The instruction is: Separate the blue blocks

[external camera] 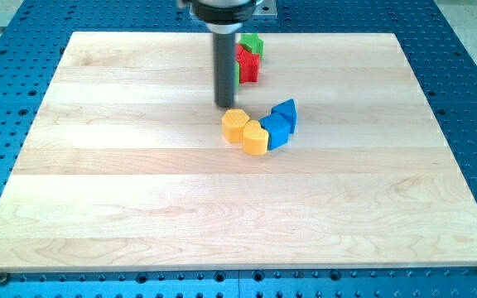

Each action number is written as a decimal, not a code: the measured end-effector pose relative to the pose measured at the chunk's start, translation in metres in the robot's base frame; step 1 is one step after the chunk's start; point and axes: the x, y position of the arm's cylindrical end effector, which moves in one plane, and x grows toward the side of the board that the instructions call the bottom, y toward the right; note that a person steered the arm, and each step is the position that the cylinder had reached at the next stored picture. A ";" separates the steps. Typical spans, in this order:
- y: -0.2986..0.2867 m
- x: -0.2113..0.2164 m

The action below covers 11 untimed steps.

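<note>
Two blue blocks touch each other right of the board's middle: a blue triangular block point(286, 112) and a blue cube-like block point(276, 131) just below and left of it. A yellow heart-shaped block point(255, 137) touches the lower blue block on its left, and a yellow hexagonal block point(235, 125) touches that one. Together they form a curved row. My tip point(224, 104) is just above the yellow hexagon, close to it, and left of the blue blocks.
Near the view's top edge of the wooden board point(98, 165), a red block point(248, 64) and a green block point(252, 43) sit together, partly hidden behind the rod. A blue perforated table point(470, 83) surrounds the board.
</note>
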 end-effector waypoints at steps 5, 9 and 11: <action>0.085 -0.020; 0.024 0.017; 0.144 0.061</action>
